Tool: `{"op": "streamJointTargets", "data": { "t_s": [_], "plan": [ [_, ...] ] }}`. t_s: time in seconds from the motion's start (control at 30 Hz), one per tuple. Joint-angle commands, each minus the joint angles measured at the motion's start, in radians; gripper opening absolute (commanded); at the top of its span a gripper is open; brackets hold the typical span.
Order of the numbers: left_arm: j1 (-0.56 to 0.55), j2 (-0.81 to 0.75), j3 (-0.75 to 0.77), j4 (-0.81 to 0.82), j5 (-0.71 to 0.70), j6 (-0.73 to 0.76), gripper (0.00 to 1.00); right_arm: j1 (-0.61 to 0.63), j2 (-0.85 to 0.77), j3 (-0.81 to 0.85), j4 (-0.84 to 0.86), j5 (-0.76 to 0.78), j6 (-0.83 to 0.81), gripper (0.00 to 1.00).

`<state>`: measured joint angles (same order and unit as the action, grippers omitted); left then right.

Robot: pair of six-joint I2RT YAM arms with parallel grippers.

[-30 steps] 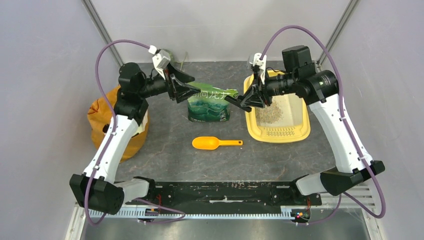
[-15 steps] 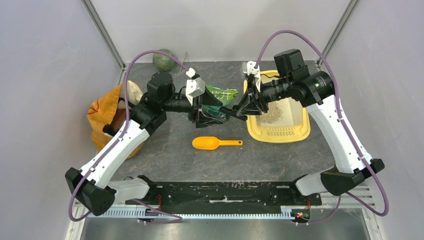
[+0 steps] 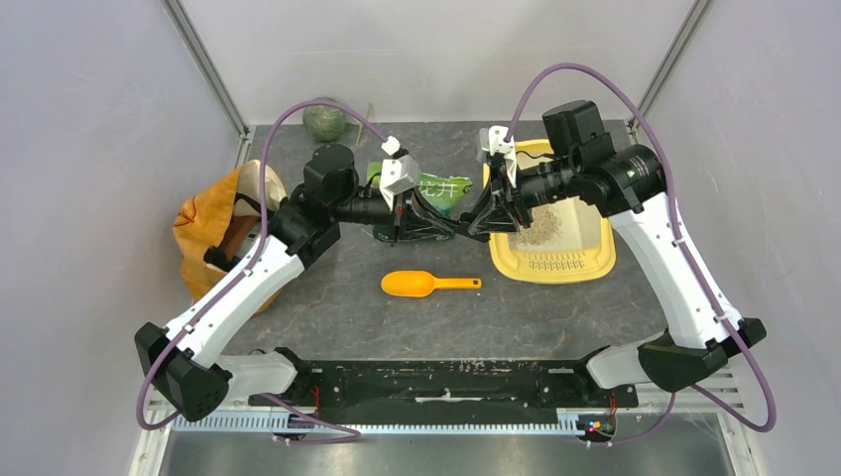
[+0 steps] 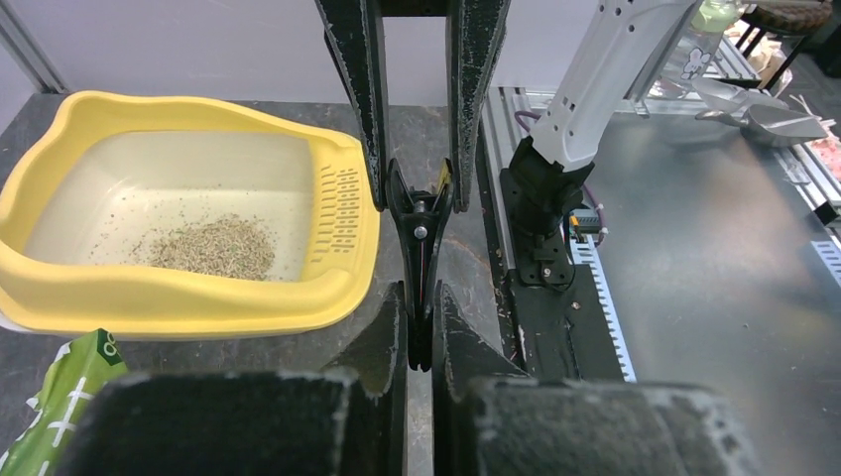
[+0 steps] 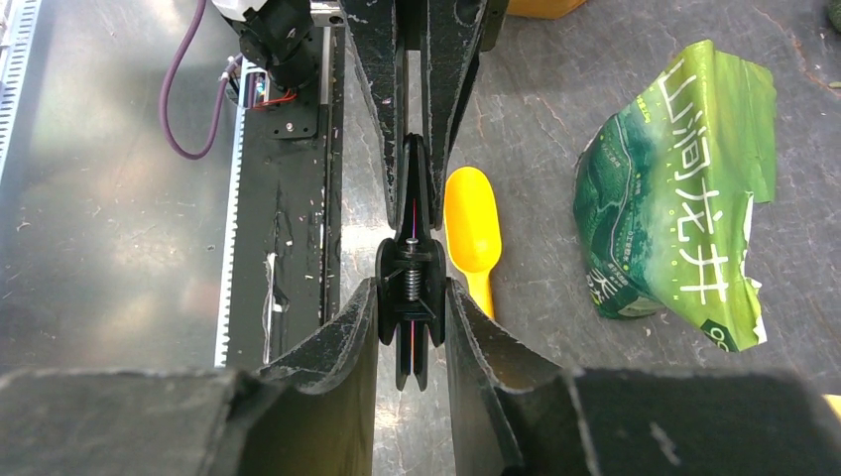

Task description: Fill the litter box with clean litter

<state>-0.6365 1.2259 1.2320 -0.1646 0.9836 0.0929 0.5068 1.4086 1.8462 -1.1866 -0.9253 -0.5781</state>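
The yellow litter box (image 3: pixel 551 266) stands at the right of the table, with a small pile of grey-beige clean litter (image 3: pixel 540 230) in its pale basin. The left wrist view shows the litter box (image 4: pixel 179 297) and the clean litter (image 4: pixel 213 246) too. Between the arms, left of the box, hangs a black spring clip (image 3: pixel 464 226). My right gripper (image 5: pixel 410 288) is shut on the clip (image 5: pixel 410 268) at its spring end. My left gripper (image 4: pixel 419 297) is shut on the thin end of the clip (image 4: pixel 420 228).
A crumpled green printed pouch (image 3: pixel 436 188) lies behind the grippers, and an orange scoop (image 3: pixel 421 284) lies on the table below them. An orange-yellow bag (image 3: pixel 213 233) stands at the left edge. A green round object (image 3: pixel 325 121) sits at the back.
My left arm has swung right from the pouch's left side to meet the right gripper, and its jaws have closed on the clip. The right gripper has shifted slightly left, its grip unchanged.
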Motion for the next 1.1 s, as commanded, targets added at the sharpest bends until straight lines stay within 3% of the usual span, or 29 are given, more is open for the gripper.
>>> {"op": "streamJointTargets", "data": {
  "t_s": [0.0,0.23,0.4,0.63,0.8,0.93,1.0,1.03,1.07],
  "plan": [
    [-0.017,-0.003,0.014,0.080,-0.017,-0.050,0.02,0.005,-0.027,-0.009,0.026,0.010,-0.003,0.32],
    [-0.017,-0.004,-0.022,0.135,-0.034,-0.124,0.02,0.005,-0.044,-0.031,0.039,0.029,-0.001,0.50],
    [-0.017,0.003,-0.017,0.129,-0.027,-0.114,0.02,0.005,-0.048,-0.035,0.049,0.040,0.008,0.46],
    [-0.017,0.005,-0.023,0.102,-0.019,-0.096,0.02,0.006,-0.049,-0.023,0.063,0.065,0.030,0.55],
    [-0.017,0.007,-0.020,0.090,-0.019,-0.066,0.02,0.005,-0.045,-0.019,0.072,0.056,0.042,0.55],
    [-0.017,0.009,-0.016,0.086,-0.019,-0.062,0.02,0.005,-0.043,-0.018,0.079,0.054,0.047,0.45],
    [-0.017,0.009,-0.013,0.076,-0.021,-0.058,0.02,0.006,-0.042,-0.018,0.079,0.054,0.046,0.32],
    [-0.016,0.009,-0.008,0.058,-0.027,-0.052,0.08,0.005,-0.042,-0.016,0.080,0.055,0.044,0.22],
    [-0.014,0.008,0.001,0.027,-0.038,-0.048,0.30,0.006,-0.042,-0.017,0.079,0.062,0.040,0.15]
  ]
}}
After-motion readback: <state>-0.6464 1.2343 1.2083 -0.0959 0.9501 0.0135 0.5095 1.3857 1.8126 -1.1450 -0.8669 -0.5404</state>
